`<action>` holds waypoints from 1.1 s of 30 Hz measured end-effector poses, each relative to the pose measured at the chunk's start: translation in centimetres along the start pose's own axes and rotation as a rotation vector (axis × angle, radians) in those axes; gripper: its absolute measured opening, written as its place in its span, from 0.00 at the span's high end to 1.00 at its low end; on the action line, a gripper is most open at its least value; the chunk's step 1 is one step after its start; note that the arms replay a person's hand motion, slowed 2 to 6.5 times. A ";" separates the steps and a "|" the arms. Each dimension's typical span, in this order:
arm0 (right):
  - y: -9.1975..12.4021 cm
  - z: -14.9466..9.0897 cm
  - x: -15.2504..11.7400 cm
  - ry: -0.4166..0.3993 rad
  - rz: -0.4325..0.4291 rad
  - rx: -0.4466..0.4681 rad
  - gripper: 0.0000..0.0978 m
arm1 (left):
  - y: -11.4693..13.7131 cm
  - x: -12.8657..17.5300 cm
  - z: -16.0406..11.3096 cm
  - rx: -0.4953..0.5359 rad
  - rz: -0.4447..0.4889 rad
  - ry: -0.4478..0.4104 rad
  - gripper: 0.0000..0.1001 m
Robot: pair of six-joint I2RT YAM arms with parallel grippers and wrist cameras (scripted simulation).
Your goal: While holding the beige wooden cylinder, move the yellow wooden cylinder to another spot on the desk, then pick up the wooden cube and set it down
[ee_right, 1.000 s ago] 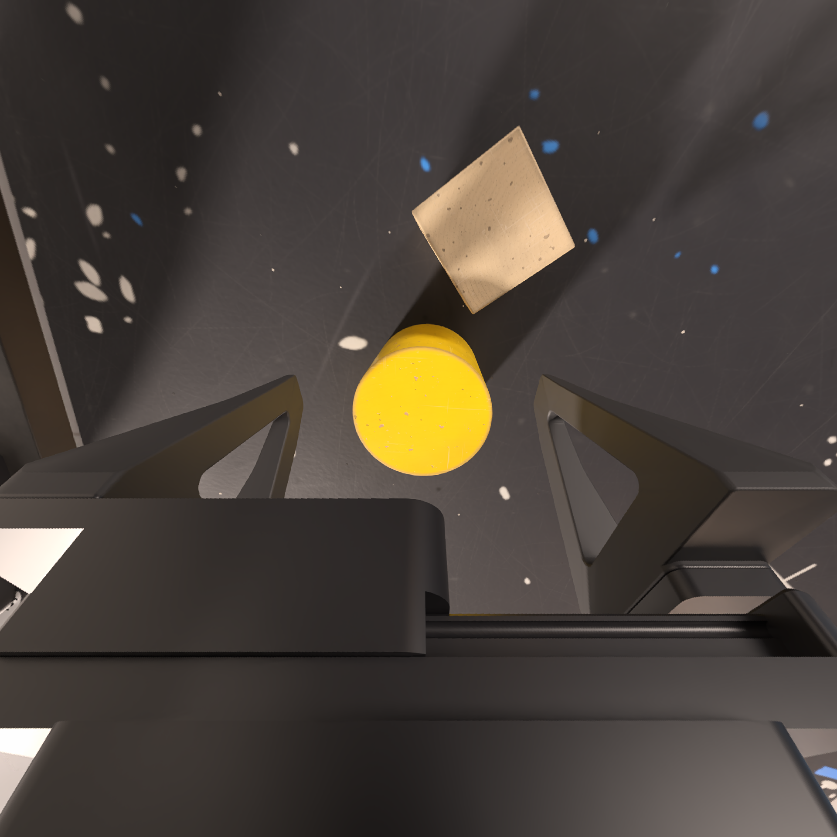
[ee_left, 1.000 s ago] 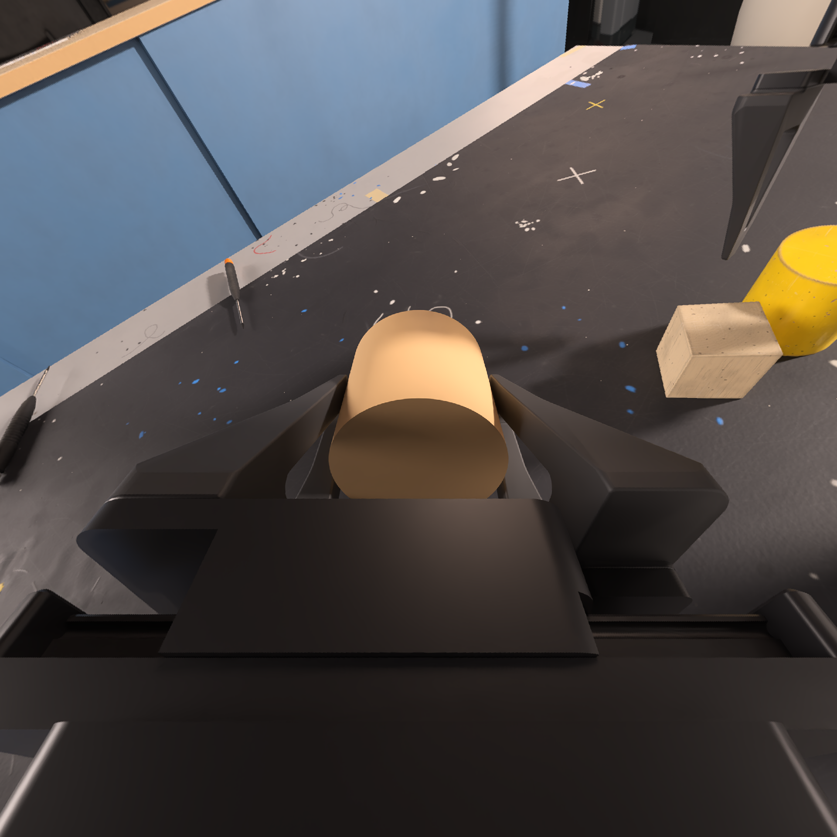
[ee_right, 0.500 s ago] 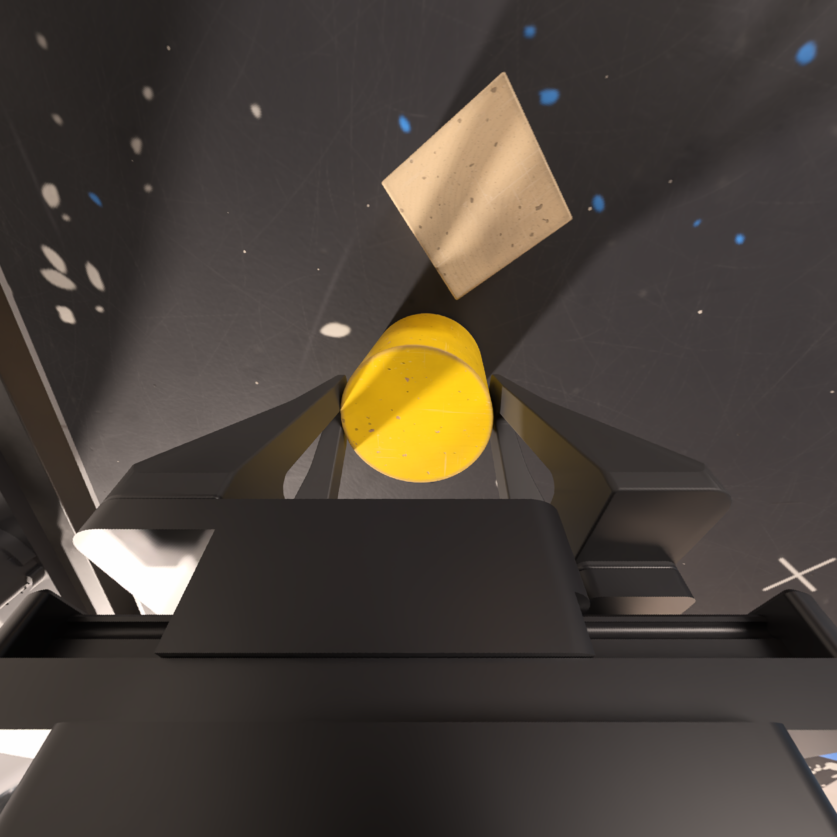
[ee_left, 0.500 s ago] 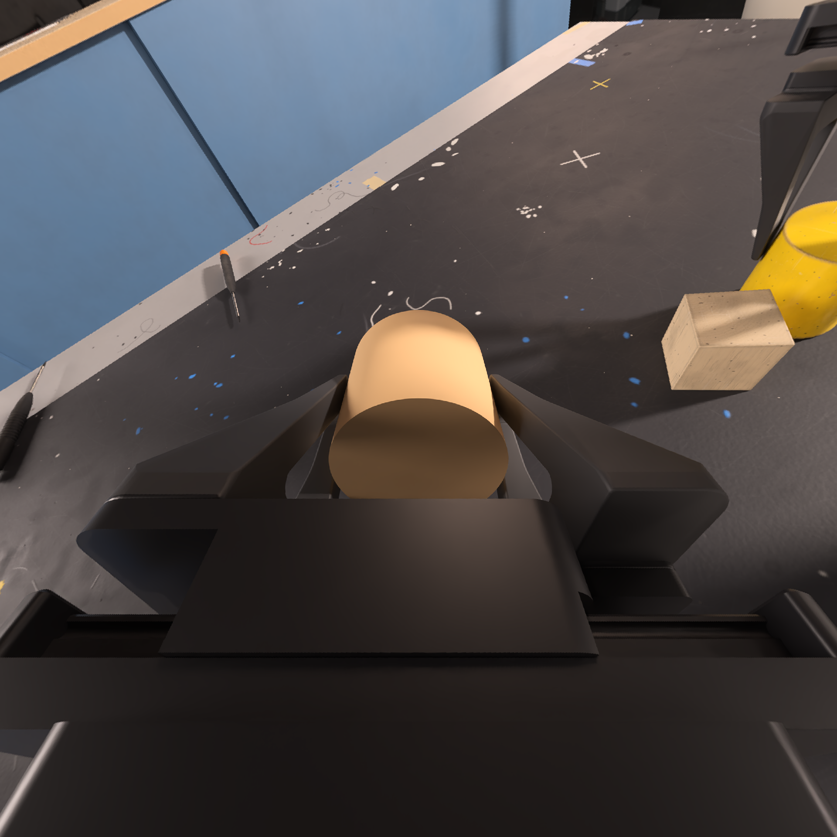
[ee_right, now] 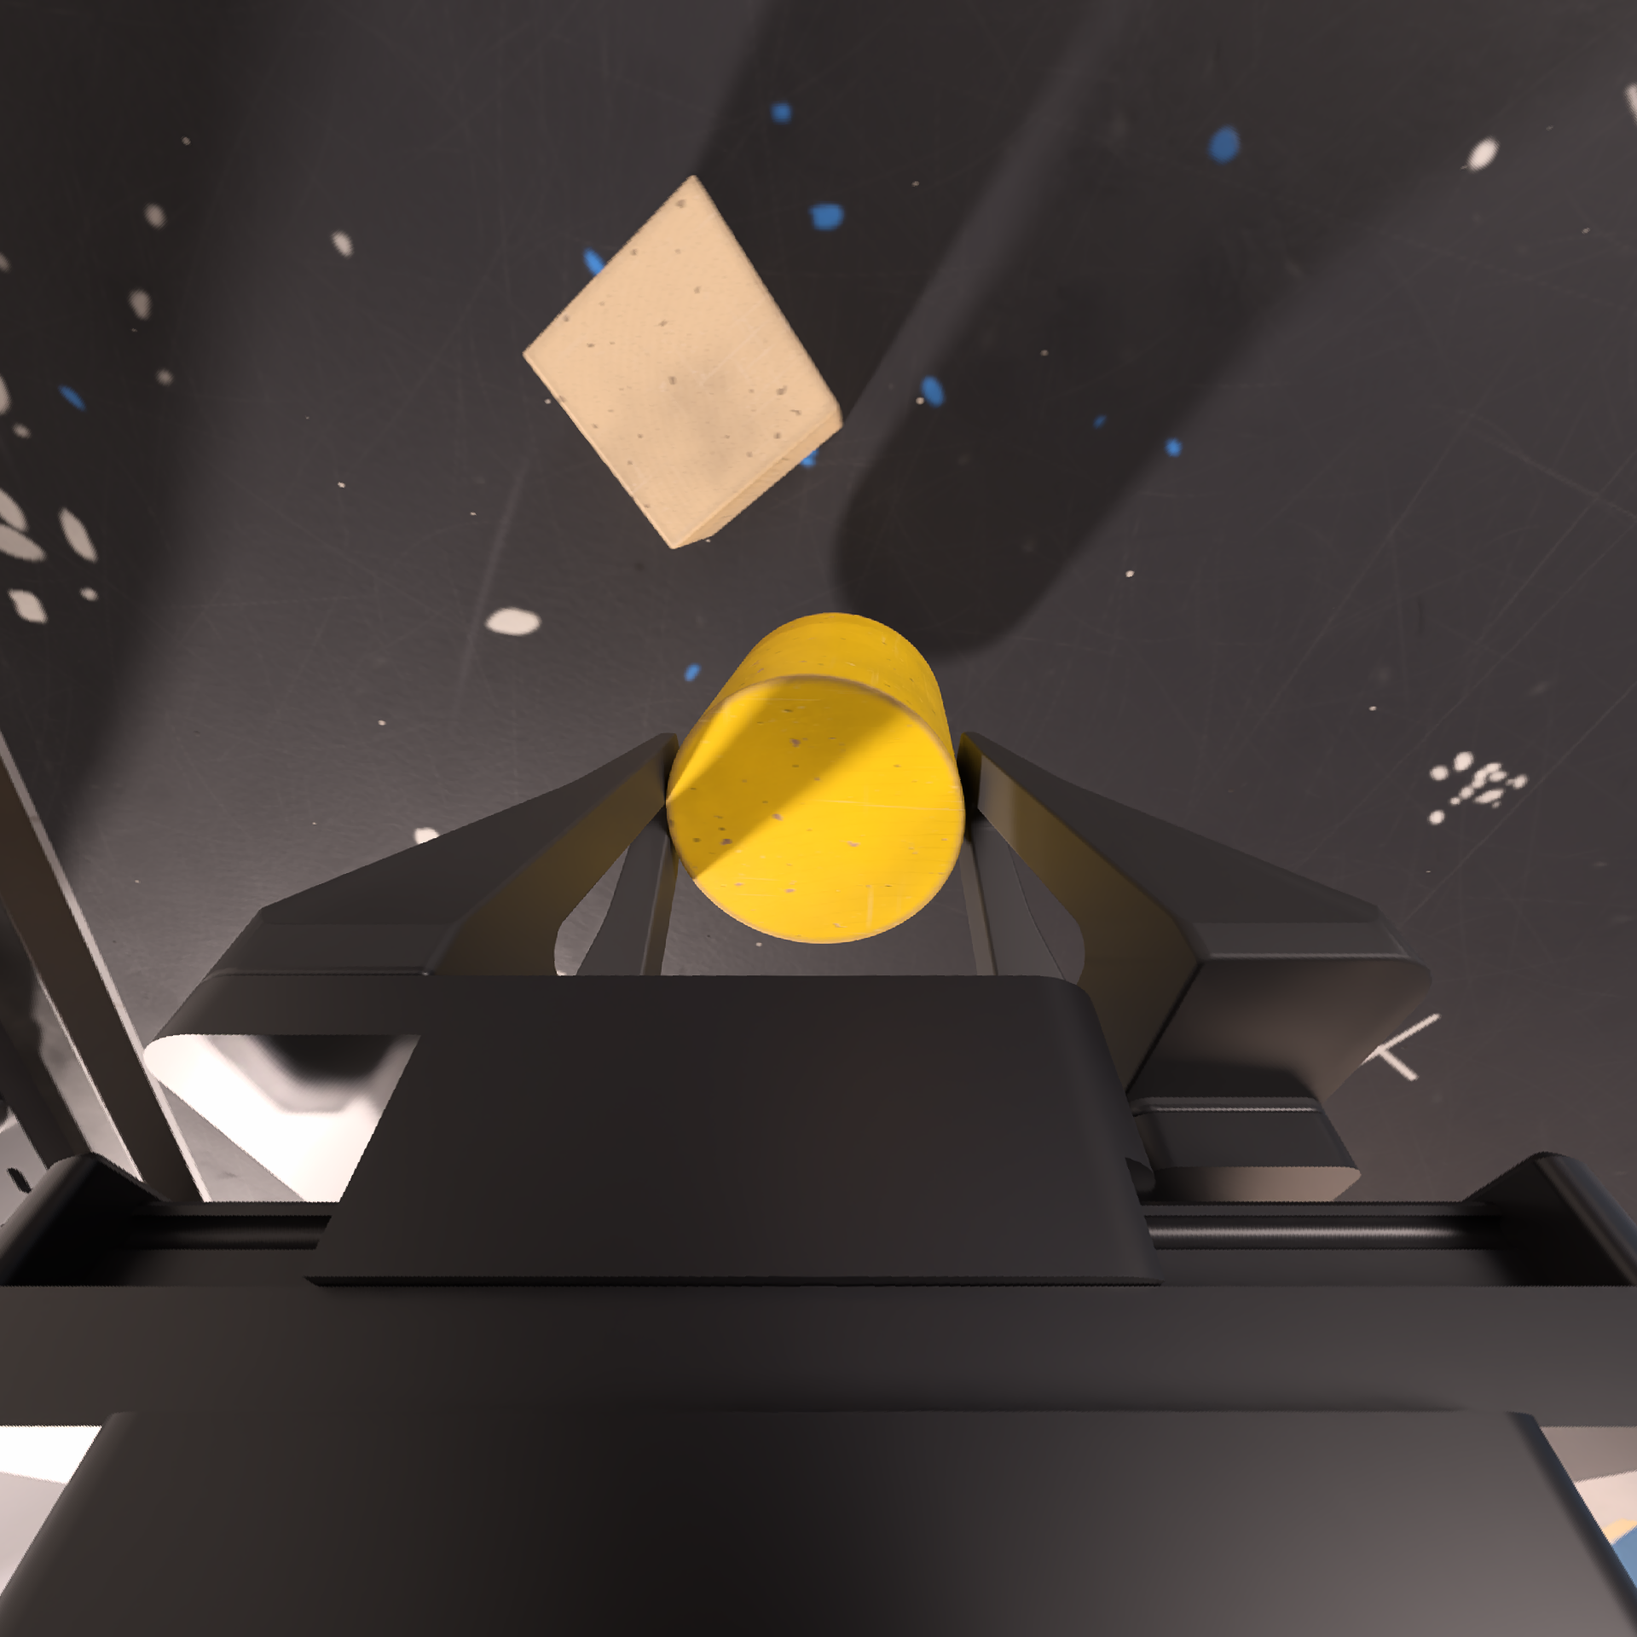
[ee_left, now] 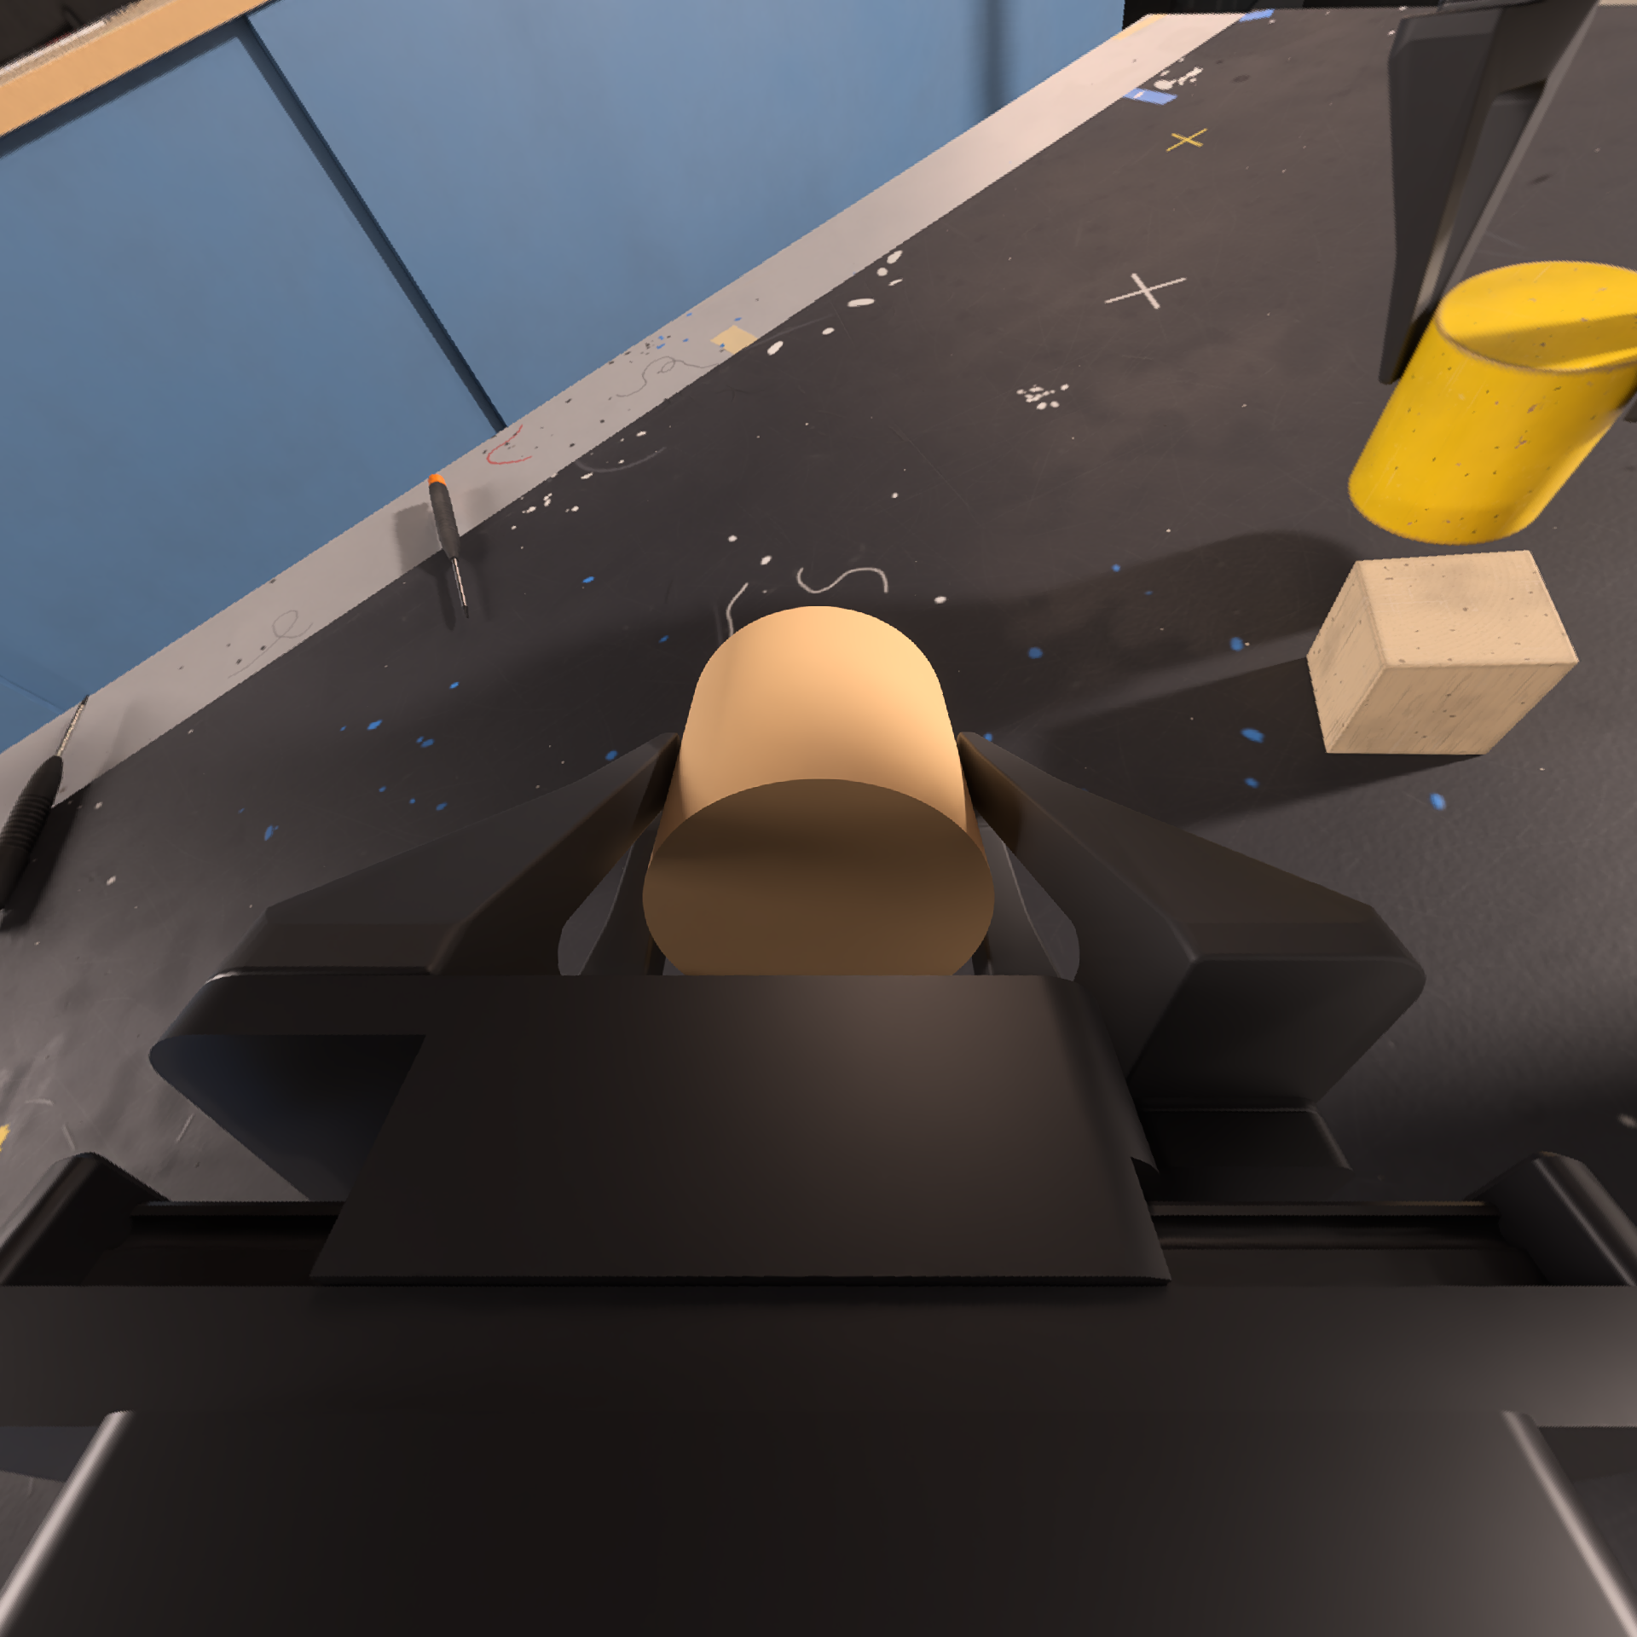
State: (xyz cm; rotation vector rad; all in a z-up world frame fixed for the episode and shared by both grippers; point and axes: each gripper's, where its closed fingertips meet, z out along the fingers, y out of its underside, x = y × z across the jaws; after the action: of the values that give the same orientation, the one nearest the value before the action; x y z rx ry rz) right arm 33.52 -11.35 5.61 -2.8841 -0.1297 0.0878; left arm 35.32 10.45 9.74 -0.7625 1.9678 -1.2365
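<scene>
My left gripper (ee_left: 817, 753) is shut on the beige wooden cylinder (ee_left: 815, 797) and holds it above the dark desk (ee_left: 930, 461). My right gripper (ee_right: 815, 753) is shut on the yellow wooden cylinder (ee_right: 815, 788) and holds it lifted off the desk; it also shows at the right edge of the left wrist view (ee_left: 1497, 399), tilted, above its shadow. The pale wooden cube (ee_left: 1439, 651) rests on the desk just below it, and shows beyond the yellow cylinder in the right wrist view (ee_right: 682, 363).
A small screwdriver with an orange tip (ee_left: 446, 531) and a black tool (ee_left: 27, 815) lie along the desk's pale far edge (ee_left: 620, 372), with a blue wall panel (ee_left: 266, 266) beyond. Chalk crosses (ee_left: 1145, 290) and paint specks mark the desk.
My right gripper closed on the yellow cylinder and lifted it off the desk, away from the cube. The left gripper has kept its hold on the beige cylinder and shifted slightly.
</scene>
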 end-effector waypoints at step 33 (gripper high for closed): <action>-0.8 1.8 5.2 -0.019 -0.009 -0.017 0.47 | 0.5 0.0 0.2 -0.021 0.005 0.001 0.49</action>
State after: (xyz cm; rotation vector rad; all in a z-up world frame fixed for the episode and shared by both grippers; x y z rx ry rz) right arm 38.50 -9.61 3.84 -2.9003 -0.1480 0.1124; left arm 35.43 10.55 9.26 -0.7673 1.9853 -1.2156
